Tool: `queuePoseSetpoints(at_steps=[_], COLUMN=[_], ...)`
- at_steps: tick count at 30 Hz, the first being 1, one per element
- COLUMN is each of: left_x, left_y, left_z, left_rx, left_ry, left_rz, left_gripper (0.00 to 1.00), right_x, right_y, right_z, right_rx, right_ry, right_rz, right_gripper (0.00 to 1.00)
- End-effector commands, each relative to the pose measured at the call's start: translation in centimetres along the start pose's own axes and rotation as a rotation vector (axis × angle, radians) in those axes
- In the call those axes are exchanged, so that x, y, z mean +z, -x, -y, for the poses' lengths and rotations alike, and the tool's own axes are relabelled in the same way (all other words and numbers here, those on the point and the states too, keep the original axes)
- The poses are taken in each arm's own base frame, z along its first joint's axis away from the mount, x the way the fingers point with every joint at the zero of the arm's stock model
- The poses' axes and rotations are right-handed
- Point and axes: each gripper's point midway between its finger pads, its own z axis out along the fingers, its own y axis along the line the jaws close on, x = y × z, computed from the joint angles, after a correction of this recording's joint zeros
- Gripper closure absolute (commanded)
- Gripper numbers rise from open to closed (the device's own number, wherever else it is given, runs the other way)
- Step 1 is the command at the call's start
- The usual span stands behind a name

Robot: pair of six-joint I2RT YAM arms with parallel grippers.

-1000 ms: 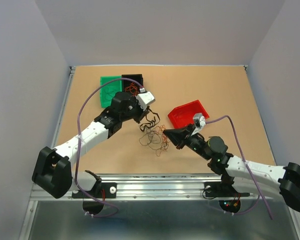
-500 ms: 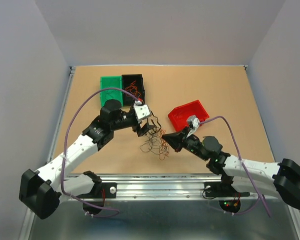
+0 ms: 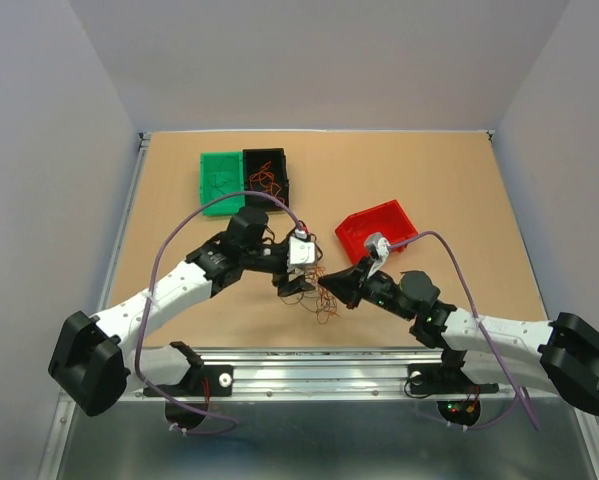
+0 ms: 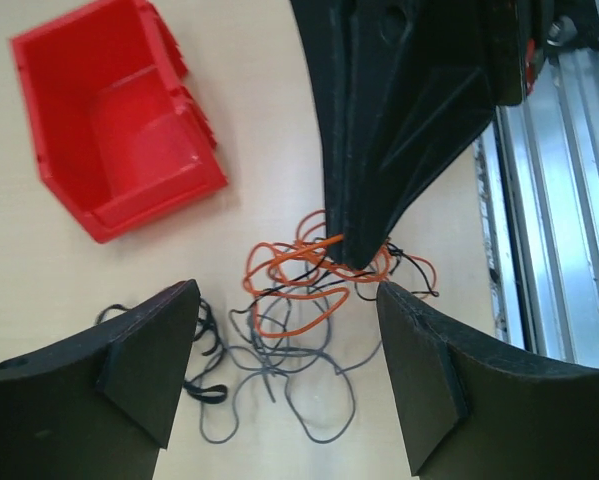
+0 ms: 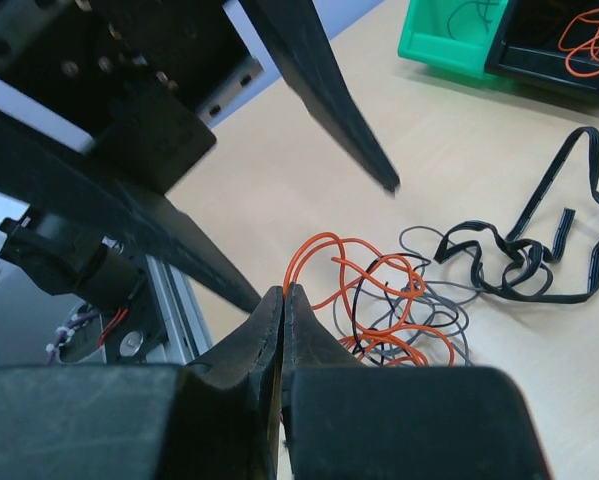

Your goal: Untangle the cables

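Tan board table [image 3: 449, 180], smooth and flat, boxed in by plain grey walls [image 3: 309, 60], so there's decent room to drag stuff around. Left gripper [image 4: 284, 335] hangs wide open over the cables [image 4: 291, 292], which sit just on the near side of the red bin [image 4: 119, 130]. Right gripper [image 5: 283, 296] looks pinched shut on an orange loop. The wires seem featherlight, floppy and springy, so I'd grab a loose black strand at the pile's edge.

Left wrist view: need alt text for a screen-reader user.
The left tool hangs open over the cables, a loose tangle of thin orange, black and grey wires on the tan table. The right tool, shut, reaches down from the top and appears to pinch the orange loops. An empty red bin sits upper left.
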Motion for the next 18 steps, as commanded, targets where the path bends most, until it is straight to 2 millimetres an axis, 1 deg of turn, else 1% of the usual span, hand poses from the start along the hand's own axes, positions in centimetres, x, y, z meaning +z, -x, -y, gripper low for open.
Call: queuePoseSetpoints(at_steps=[1, 3, 4, 6, 7, 8, 9, 10, 11, 12, 13, 14, 15, 16, 17, 18], left_x=[1.0, 1.4, 1.5, 1.9, 2.0, 2.2, 2.4, 2.4, 2.4, 2.4, 2.3, 2.2, 2.0, 1.9, 1.7, 1.6], left_y=[0.7, 0.5, 0.6, 0.5, 0.6, 0.7, 0.6, 0.5, 0.5, 0.4, 0.5, 0.6, 1.0, 1.1, 1.3, 1.4], left_z=[0.8, 0.8, 0.9, 1.1, 1.0, 0.9, 0.7, 0.8, 0.3, 0.2, -0.1, -0.6, -0.7, -0.8, -1.0, -1.1], left_rx=[0.048, 0.047, 0.047, 0.041, 0.043, 0.042, 0.035, 0.034, 0.029, 0.025, 0.022, 0.026, 0.018, 0.017, 0.01, 0.007], left_ry=[-0.059, -0.06, -0.066, -0.073, -0.069, -0.062, -0.05, -0.052, -0.028, -0.018, -0.002, 0.03, 0.046, 0.055, 0.07, 0.082], left_rz=[-0.004, -0.017, -0.017, -0.023, -0.022, -0.025, -0.033, -0.035, -0.041, -0.045, -0.045, -0.044, -0.034, -0.032, -0.029, -0.028], left_gripper=[0.2, 0.25, 0.25, 0.31, 0.42, 0.49, 0.69, 0.69, 0.88, 0.98, 1.0, 1.0, 1.0, 1.0, 1.0, 1.0], right_x=[1.1, 1.2, 1.3, 1.5, 1.7, 1.8, 2.0, 2.0, 2.1, 2.2, 2.3, 2.4, 2.4, 2.4, 2.5, 2.5], right_y=[3.5, 3.4, 3.3, 3.5, 3.2, 3.3, 3.1, 3.3, 3.2, 3.3, 3.3, 3.1, 3.1, 3.1, 3.0, 2.8], right_z=[-2.6, -2.7, -2.6, -2.7, -2.6, -2.7, -2.6, -2.7, -2.6, -2.3, -2.0, -1.6, -1.3, -0.5, 0.0, 0.4], right_rx=[-0.018, -0.018, -0.018, -0.019, -0.017, -0.019, -0.019, -0.02, -0.021, -0.021, -0.023, -0.03, -0.035, -0.046, -0.05, -0.055], right_ry=[0.093, 0.099, 0.098, 0.1, 0.101, 0.104, 0.103, 0.107, 0.104, 0.089, 0.075, 0.057, 0.04, 0.003, -0.019, -0.04], right_rz=[0.086, 0.085, 0.083, 0.088, 0.078, 0.078, 0.077, 0.084, 0.085, 0.09, 0.092, 0.09, 0.095, 0.103, 0.104, 0.103], right_gripper=[1.0, 0.99, 1.0, 0.99, 0.99, 0.99, 0.99, 0.99, 0.97, 0.95, 0.93, 0.88, 0.82, 0.77, 0.64, 0.6])
